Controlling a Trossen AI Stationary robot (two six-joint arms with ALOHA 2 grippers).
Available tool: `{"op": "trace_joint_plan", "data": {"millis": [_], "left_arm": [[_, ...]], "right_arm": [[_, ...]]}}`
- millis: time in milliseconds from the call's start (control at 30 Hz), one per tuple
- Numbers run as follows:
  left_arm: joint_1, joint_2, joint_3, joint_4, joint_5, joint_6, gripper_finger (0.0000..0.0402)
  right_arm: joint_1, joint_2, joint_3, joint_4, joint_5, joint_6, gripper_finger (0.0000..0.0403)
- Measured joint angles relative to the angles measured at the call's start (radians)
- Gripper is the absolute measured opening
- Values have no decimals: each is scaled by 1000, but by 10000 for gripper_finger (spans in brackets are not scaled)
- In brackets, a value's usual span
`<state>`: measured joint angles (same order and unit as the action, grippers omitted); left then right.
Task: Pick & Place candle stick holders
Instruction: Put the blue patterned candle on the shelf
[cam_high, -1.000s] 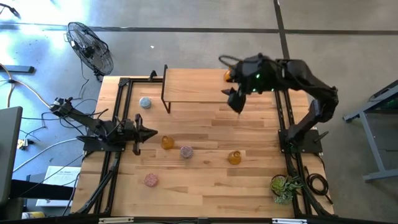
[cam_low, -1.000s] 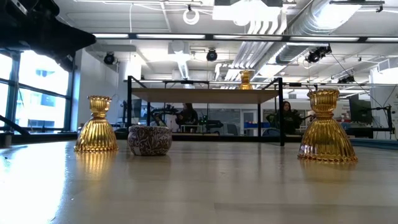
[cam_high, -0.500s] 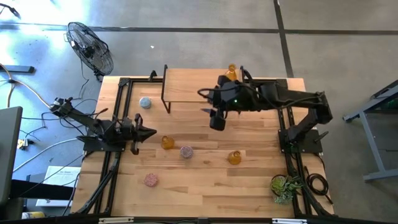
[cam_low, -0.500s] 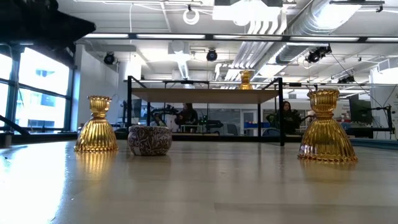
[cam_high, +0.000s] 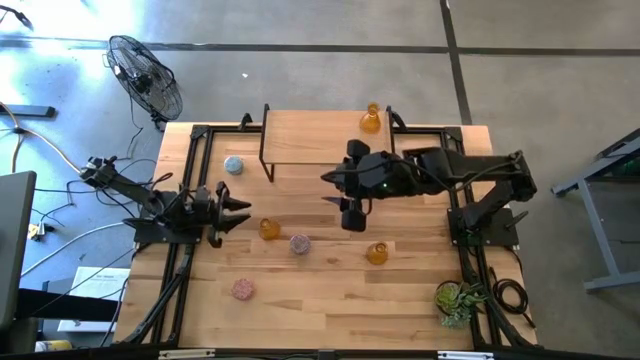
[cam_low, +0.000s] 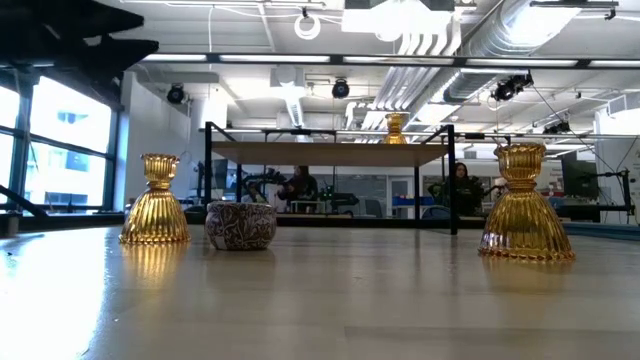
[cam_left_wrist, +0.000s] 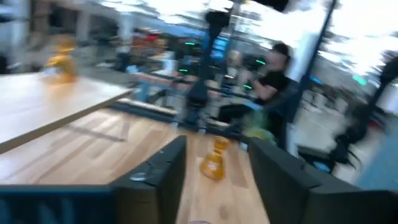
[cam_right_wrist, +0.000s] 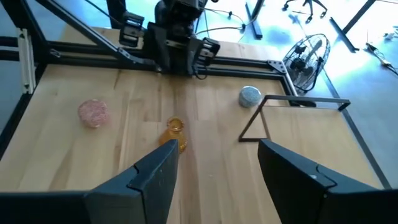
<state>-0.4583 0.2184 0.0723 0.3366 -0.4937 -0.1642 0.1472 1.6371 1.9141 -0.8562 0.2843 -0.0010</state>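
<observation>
The left gripper (cam_high: 240, 208) hovers well above the table's left side with its fingers (cam_left_wrist: 163, 171) spread apart and nothing between them; 1 amber holder (cam_high: 269, 229) stands just to its right and slightly nearer, not touched. The right gripper (cam_high: 350, 212) hovers over the middle of the table (cam_high: 330, 290), fingers (cam_right_wrist: 155, 174) parted and empty, with that same amber holder below and ahead of it.

A 2nd amber holder (cam_high: 376, 254) stands right of centre, a 3rd amber holder (cam_high: 370, 118) on the far edge of the raised shelf (cam_high: 310, 140). A pink holder (cam_high: 299, 243) sits between the 2 table ambers, another pink holder (cam_high: 242, 290) nearer the front left, and the pale blue holder (cam_high: 233, 165) far left beside the shelf.

The left wrist view is blurred. The low view shows 3 ambers and 1 squat holder; the left gripper shows at its top left, and the right gripper is out of it.
</observation>
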Motion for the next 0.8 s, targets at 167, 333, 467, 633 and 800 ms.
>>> {"op": "trace_joint_plan", "data": {"millis": [167, 333, 467, 633, 800], "left_arm": [[-1, 0, 0, 13, 67, 47, 237], [0, 0, 0, 25, 58, 87, 293], [0, 0, 0, 33, 58, 136, 345], [0, 0, 0, 28, 136, 371, 395], [0, 0, 0, 70, 183, 523, 382]], "right_arm": [[7, 0, 0, 0, 4, 5, 217], [6, 0, 0, 0, 5, 30, 217], [6, 0, 0, 0, 5, 40, 217], [6, 0, 0, -2, 2, 72, 217], [6, 0, 0, -22, -2, 78, 217]]}}
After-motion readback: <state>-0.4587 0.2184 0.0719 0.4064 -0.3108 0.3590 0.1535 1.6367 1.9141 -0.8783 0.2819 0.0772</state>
